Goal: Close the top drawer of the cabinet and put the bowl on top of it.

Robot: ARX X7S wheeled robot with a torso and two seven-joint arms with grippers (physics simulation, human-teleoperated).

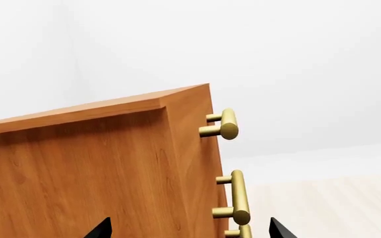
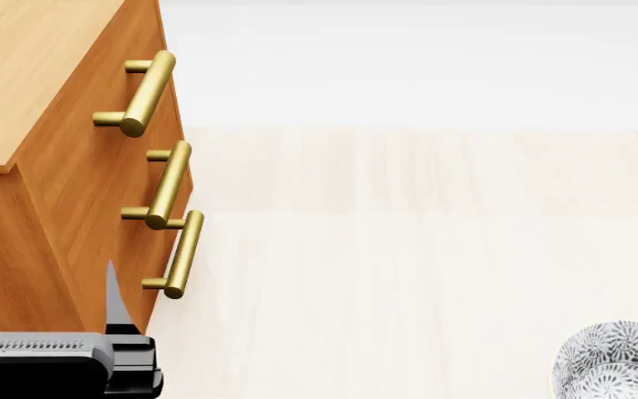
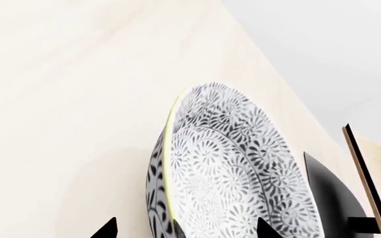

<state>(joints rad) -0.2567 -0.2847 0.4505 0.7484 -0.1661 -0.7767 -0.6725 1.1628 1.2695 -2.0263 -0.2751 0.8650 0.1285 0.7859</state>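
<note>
Left gripper (image 2: pixel 42 291), cut off at head view's bottom-left corner, sits open w/ black fingertips (image 1: pixel 101 229) spread beside the cabinet (image 2: pixel 70 183) side, touching nothing. Top drawer (image 2: pixel 103 91) looks flush w/ the two below (its seam is hard to make out). Right gripper (image 3: pixel 184 230) is open around the bowl (image 3: pixel 233 163) rim, which is cropped at bottom-right on the floor (image 2: pixel 408 249); contact unclear, contents hidden.

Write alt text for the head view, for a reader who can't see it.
An orange-brown wooden cabinet fills the left side, three brass bar handles down its front, the top drawer looking flush. A patterned white bowl sits on the pale surface at bottom right; the left gripper shows at bottom left.
</note>
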